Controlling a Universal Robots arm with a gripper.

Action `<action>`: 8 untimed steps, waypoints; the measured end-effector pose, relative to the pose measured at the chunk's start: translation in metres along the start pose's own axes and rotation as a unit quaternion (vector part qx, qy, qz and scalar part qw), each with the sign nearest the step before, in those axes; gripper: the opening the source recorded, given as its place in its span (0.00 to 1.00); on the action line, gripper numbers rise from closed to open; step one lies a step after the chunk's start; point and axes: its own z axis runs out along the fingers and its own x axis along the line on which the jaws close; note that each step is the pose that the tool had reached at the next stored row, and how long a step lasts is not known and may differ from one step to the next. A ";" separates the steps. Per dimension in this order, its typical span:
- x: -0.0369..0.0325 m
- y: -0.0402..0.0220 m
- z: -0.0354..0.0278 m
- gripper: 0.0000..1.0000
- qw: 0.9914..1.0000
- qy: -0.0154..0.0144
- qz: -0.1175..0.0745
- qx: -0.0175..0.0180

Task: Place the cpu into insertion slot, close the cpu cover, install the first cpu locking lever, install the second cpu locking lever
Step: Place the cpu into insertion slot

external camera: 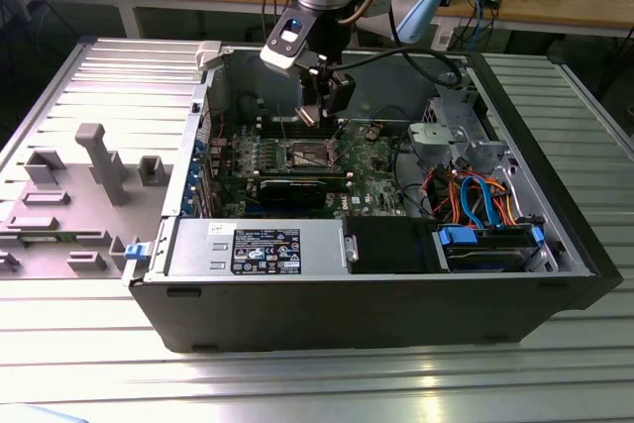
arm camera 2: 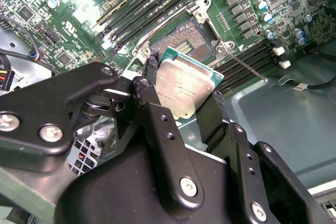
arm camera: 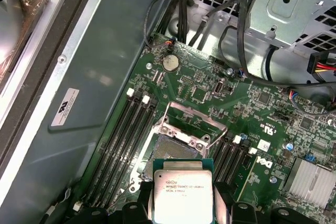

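Exterior view, from its left to its right:

- Grey fixture blocks (external camera: 94, 170) stand on the ribbed bench (external camera: 297, 383), at 9 o'clock of the open computer case (external camera: 376, 309).
- Inside the case, a power supply box (external camera: 260, 247) sits at 6 o'clock of the green board.
- The gripper (external camera: 319, 114) hangs over the board, just at 12 o'clock of the insertion slot (external camera: 309, 154).
- Blue and orange cables (external camera: 475, 195) lie at 3 o'clock of the slot, well apart from it.

The cpu:
- In both wrist views the cpu (arm camera 2: 186, 90) (arm camera: 182, 190) is a flat square.
- Its metal top is silver-grey with a dull, slightly mottled sheen, and a thin green border runs round the edge.
- Small dark print sits on the top face.

Grasp:
- The black fingers (arm camera 2: 212, 114) are clenched on the chip, one pad on each of two opposite edges.
- The top face is left bare between the pads.
- The gripper (arm camera 2: 182, 83) (arm camera: 181, 204) holds the chip in the air above the board, near the socket and not seated in it.

Socket:
- The insertion slot (arm camera 2: 191, 38) (arm camera: 173, 150) lies exposed, with a brownish-gold contact field inside a silver rim.
- The cpu cover (arm camera: 185, 134) stands swung up and tilted, on the side of the slot away from the chip.
- Green board shows through the cover's window.
- A thin locking lever (arm camera 2: 244, 66) juts out from one socket corner, unlatched, slanting across the memory slots.
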 end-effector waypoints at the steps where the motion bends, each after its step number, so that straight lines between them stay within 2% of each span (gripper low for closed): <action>1: 0.0000 0.0000 0.0000 0.55 1.000 0.000 0.000 0.000; 8: 0.0001 0.0000 0.0001 0.55 1.000 0.000 0.002 0.000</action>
